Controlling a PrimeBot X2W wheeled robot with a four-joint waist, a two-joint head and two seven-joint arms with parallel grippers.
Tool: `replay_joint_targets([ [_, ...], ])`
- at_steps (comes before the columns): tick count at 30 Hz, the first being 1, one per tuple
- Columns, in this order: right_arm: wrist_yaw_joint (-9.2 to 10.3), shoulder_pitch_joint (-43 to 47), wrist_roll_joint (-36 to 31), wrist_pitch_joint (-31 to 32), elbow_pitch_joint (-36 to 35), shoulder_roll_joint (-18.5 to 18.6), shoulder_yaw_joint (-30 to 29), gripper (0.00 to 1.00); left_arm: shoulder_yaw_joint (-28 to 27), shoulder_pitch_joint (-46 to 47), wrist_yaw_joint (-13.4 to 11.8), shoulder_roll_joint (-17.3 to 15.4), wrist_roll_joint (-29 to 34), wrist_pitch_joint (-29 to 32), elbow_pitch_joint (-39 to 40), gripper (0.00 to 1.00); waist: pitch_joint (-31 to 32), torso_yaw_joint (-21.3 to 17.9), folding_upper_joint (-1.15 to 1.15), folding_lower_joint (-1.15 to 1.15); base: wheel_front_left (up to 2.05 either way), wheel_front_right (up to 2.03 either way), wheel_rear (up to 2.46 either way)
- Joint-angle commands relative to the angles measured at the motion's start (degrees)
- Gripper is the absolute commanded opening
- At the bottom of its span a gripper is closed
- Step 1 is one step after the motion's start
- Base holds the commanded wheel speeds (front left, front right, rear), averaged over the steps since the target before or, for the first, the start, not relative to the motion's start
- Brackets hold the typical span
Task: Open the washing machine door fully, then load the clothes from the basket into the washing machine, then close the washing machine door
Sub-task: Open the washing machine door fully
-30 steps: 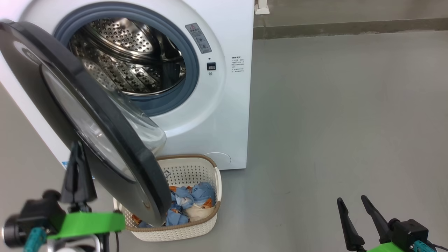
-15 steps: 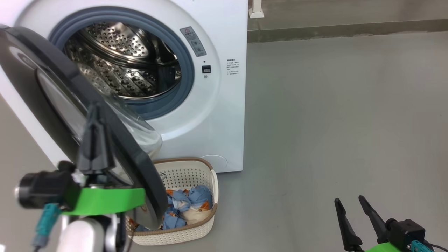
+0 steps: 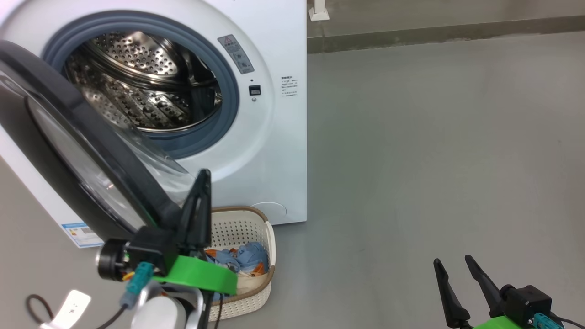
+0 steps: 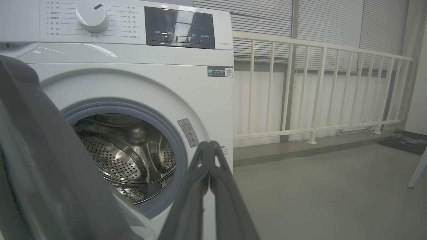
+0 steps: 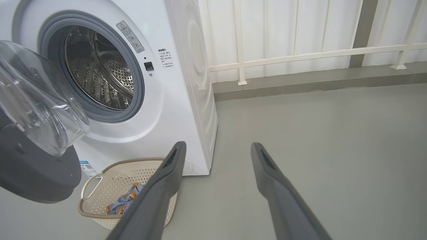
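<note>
The white washing machine (image 3: pixel 279 151) stands with its steel drum (image 3: pixel 137 87) showing. The washing machine door (image 3: pixel 77 132) hangs open toward me on the left, black rim outward and glass bowl (image 5: pixel 36 106) facing the drum. Below it on the floor sits the cream basket (image 3: pixel 269 237) holding the blue and orange clothes (image 3: pixel 244 256). My left gripper (image 3: pixel 204 176) is shut on nothing, its fingers upright at the door's lower right edge, in front of the basket. In the left wrist view the left gripper (image 4: pixel 208 145) points at the machine front. My right gripper (image 3: pixel 452 261) stands open over bare floor at the lower right, aimed past the basket (image 5: pixel 100 181) in its own view (image 5: pixel 218 146).
Grey floor stretches open to the right of the machine. A white railing (image 4: pixel 317 90) on a low kerb runs along the back wall. A cable and a white tag (image 3: pixel 68 308) on my left arm show at the lower left. A dark mat (image 4: pixel 403 141) lies far right.
My left gripper has swung from the outer side of the door rightward across its lower edge, in front of the basket. The head view has shifted, sliding the machine leftward. The right gripper holds still.
</note>
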State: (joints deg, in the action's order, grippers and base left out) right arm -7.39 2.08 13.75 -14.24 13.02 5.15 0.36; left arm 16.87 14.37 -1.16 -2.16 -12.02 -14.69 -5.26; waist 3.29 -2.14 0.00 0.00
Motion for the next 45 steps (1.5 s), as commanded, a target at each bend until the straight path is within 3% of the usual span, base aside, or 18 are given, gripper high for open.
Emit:
replay_joint_targets([
  [1,-0.10,-2.8,-0.5,-0.7,-1.2,0.5,1.4,1.00,-1.1,2.9,0.2,-0.7,-0.6,-0.3,0.2,0.00,-0.1,-0.2,0.00,0.00,0.00,0.00,0.00],
  [21,-0.10,-3.3,-0.6,-0.8,-1.1,0.4,1.2,1.00,2.2,4.8,0.1,-0.7,-6.3,-0.3,-17.4,0.00,-1.9,-1.1,0.00,0.00,0.00,0.00,0.00],
  [45,-0.10,-3.1,-0.6,-0.8,-0.6,-0.1,1.1,1.00,-0.2,4.5,0.0,-0.7,-5.9,-0.3,-18.4,0.00,-1.8,0.8,0.00,0.00,0.00,0.00,0.00],
])
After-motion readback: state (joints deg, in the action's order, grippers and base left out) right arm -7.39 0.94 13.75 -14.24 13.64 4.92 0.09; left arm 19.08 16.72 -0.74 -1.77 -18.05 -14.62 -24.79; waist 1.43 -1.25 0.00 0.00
